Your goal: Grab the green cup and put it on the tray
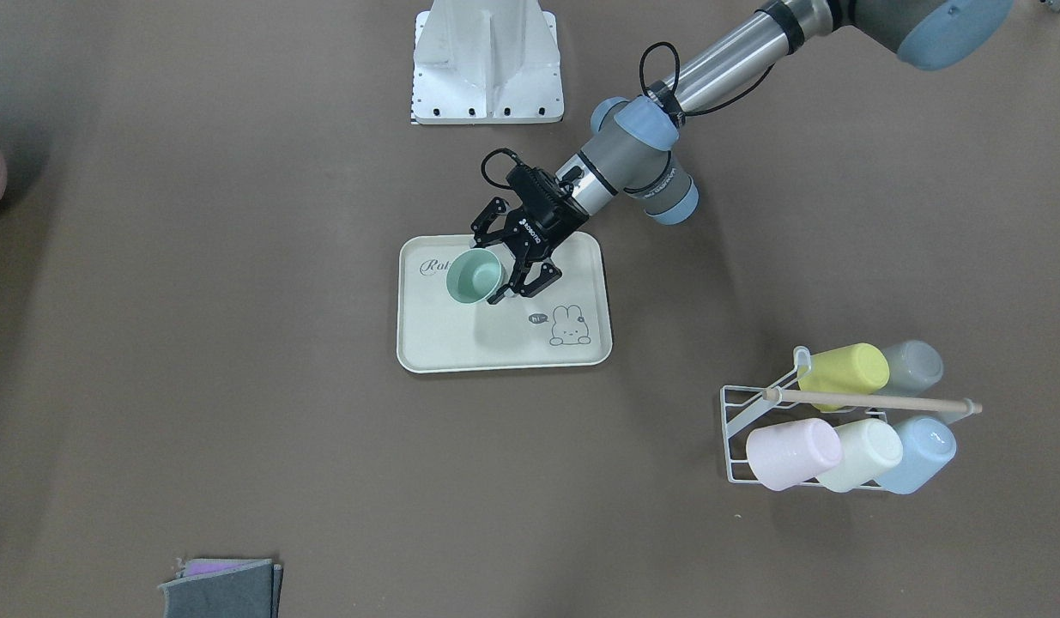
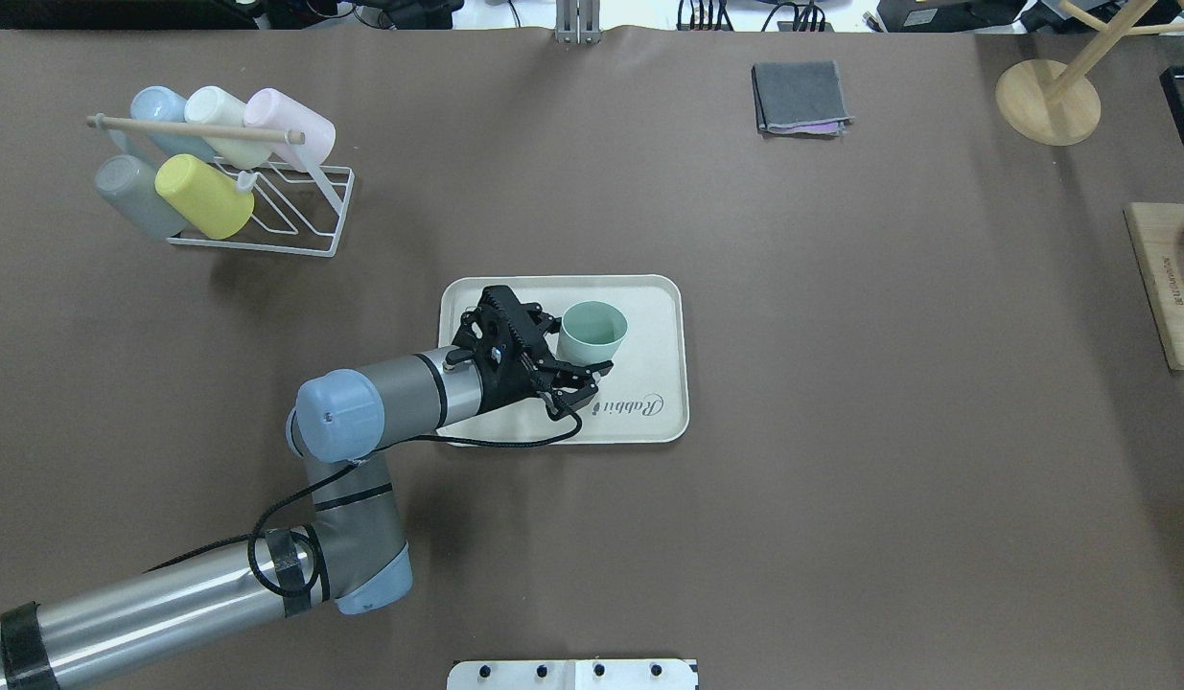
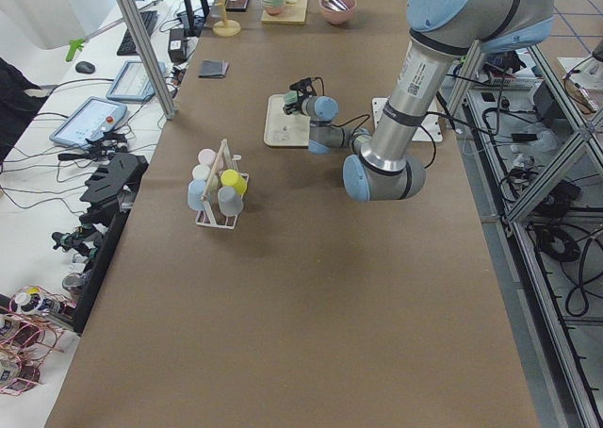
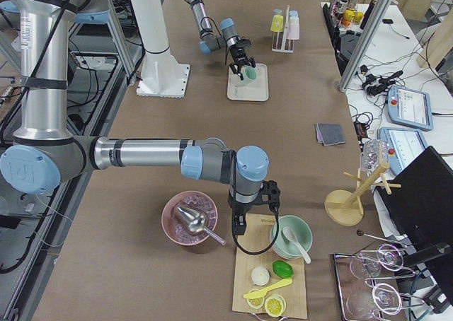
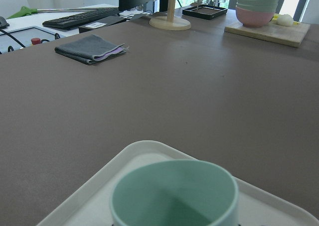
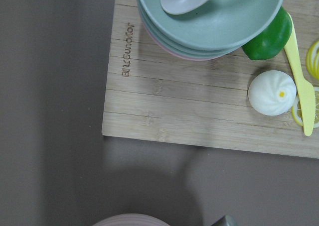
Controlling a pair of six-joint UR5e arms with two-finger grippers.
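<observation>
The green cup (image 1: 474, 279) stands upright on the cream tray (image 1: 495, 343), near the tray's "Rabbit" lettering. My left gripper (image 1: 487, 273) grips the cup, with one finger on each side of it and low over the tray. The overhead view shows the same: cup (image 2: 592, 328), tray (image 2: 661, 316), left gripper (image 2: 577, 345). In the left wrist view the cup (image 5: 174, 196) fills the lower middle, on the tray (image 5: 144, 151); no fingers show there. My right gripper (image 4: 265, 194) hangs far away over a wooden board (image 4: 272, 278); it is open.
A white wire rack (image 2: 304, 206) with several pastel cups lies at the table's left (image 1: 753, 421). A folded grey cloth (image 2: 800, 98) and a wooden stand (image 2: 1047, 101) are at the far side. The board (image 6: 199, 101) carries stacked bowls (image 6: 209, 17), and a pink bowl (image 4: 191, 218) sits beside it.
</observation>
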